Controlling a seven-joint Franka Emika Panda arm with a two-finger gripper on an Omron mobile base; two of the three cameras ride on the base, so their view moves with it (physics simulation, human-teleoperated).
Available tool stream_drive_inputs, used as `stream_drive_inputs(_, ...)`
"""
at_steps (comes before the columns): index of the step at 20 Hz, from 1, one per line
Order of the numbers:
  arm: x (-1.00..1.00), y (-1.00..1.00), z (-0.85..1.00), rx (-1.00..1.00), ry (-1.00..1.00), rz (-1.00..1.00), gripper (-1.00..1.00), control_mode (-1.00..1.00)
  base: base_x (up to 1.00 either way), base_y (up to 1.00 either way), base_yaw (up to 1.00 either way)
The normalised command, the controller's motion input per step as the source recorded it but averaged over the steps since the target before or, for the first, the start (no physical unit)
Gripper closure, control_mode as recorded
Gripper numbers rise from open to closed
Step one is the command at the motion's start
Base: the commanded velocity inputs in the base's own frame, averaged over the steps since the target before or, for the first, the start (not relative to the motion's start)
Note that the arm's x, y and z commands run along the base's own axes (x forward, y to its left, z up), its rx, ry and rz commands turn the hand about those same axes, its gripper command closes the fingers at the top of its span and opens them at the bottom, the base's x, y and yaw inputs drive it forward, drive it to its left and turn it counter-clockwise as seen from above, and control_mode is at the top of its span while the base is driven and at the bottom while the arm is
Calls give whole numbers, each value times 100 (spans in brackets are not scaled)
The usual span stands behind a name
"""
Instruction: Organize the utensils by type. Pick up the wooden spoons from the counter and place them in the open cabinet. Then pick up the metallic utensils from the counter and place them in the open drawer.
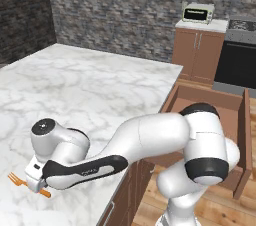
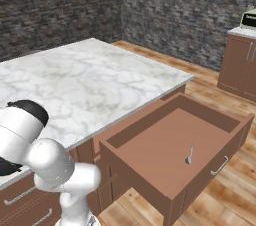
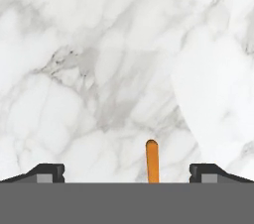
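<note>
Dark fingertips of the hand (image 3: 126, 172) stand wide apart, gripping nothing, low over the marble surface (image 1: 90, 85) near its front edge. Directly between them lies the orange-brown fork (image 3: 152, 161): its handle runs straight away from the hand, crosswise to the line between the two fingers, so a straight descent and squeeze looks right. From the left base view the fork (image 1: 20, 182) pokes out beneath the wrist, tines outward. Off to the right, the open drawer (image 2: 150, 162) already holds a small pale spoon (image 2: 190, 155).
</note>
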Motion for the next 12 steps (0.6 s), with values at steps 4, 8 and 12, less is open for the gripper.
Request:
stream_drive_inputs(4, 0, 16, -41, -1, 1, 11, -100, -100, 0, 0, 0)
stream_drive_inputs(8, 0, 32, -28, -2, 2, 9, -100, -100, 0, 0, 0)
stream_drive_inputs(12, 0, 46, -10, -3, 3, 5, -100, -100, 0, 0, 0)
